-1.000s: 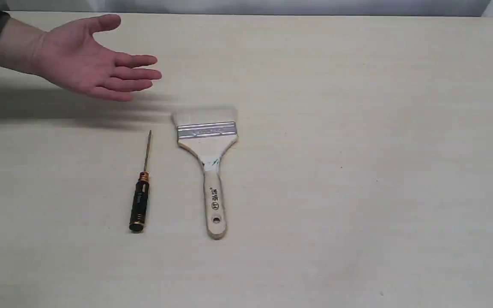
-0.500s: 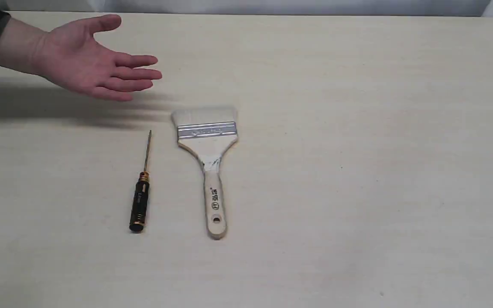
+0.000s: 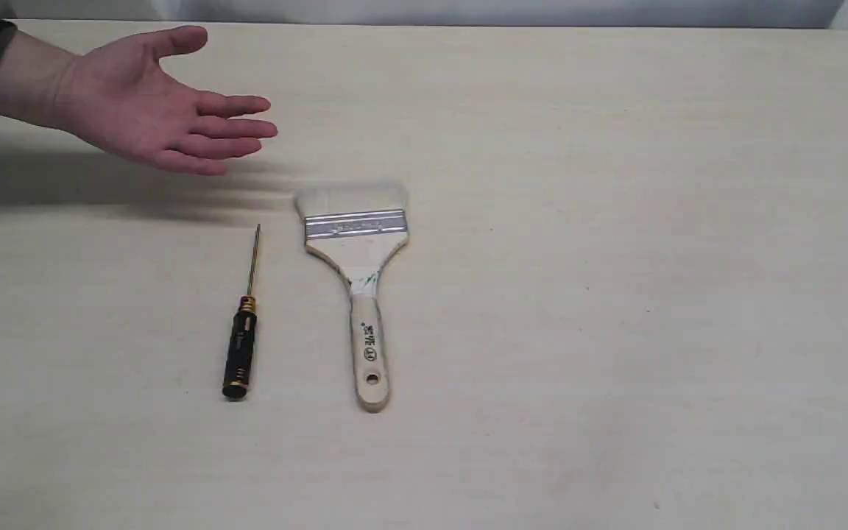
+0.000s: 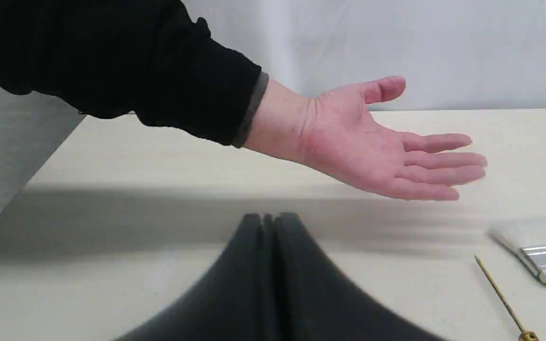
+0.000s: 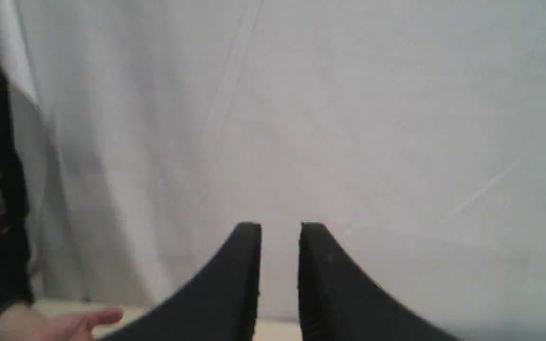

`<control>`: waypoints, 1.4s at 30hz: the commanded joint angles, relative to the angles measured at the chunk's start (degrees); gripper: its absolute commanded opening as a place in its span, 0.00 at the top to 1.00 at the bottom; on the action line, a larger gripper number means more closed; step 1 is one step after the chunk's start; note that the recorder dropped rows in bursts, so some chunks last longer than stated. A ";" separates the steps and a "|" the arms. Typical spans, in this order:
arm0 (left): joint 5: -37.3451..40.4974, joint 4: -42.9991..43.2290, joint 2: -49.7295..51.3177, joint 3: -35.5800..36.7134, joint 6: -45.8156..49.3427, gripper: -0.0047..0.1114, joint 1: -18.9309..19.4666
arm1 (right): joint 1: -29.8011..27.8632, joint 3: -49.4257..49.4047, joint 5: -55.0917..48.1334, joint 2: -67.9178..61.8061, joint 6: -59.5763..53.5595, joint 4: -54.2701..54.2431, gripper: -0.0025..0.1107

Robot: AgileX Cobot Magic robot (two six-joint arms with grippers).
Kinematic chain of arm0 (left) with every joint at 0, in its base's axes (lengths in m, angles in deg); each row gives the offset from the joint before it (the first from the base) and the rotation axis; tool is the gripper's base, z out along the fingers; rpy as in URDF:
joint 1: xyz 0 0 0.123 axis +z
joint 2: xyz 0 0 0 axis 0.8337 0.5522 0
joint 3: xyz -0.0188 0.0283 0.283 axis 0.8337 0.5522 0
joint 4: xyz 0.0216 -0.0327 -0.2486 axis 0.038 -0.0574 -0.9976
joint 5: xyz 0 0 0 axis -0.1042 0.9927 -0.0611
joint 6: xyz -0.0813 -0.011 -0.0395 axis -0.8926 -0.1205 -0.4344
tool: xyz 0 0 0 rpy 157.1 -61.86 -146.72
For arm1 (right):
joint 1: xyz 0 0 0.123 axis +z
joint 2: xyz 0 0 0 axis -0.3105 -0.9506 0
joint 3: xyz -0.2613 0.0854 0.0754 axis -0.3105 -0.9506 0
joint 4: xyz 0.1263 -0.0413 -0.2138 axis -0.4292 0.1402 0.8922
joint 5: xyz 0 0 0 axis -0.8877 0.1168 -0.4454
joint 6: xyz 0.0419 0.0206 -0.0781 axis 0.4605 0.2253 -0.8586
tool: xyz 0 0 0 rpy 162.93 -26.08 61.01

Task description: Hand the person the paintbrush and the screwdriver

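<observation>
The paintbrush (image 3: pixel 358 294) lies flat mid-table, pale bristles toward the far edge and wooden handle toward the near edge. Left of it, roughly parallel, lies the black-handled screwdriver (image 3: pixel 241 331), brassy shaft pointing away. The person's hand (image 3: pixel 152 103) hovers palm-up over the far left of the table. Neither gripper shows in the exterior view. In the left wrist view my left gripper (image 4: pixel 268 219) is shut and empty, short of the hand (image 4: pixel 377 151), with the screwdriver shaft (image 4: pixel 499 294) and brush bristles (image 4: pixel 533 253) off to one side. My right gripper (image 5: pixel 280 228) is raised, its fingers slightly apart, holding nothing.
The pale wooden table (image 3: pixel 652 258) ends at a white curtain (image 5: pixel 330 118) along the back. The hand's shadow (image 3: pixel 85 184) falls across the left of the table. A fingertip of the hand (image 5: pixel 88 318) shows low in the right wrist view.
</observation>
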 commanded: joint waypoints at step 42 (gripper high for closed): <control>-0.21 -0.24 -0.14 0.12 -0.12 0.96 -0.47 | 42.67 51.43 -67.44 -76.15 -57.14 -61.19 0.48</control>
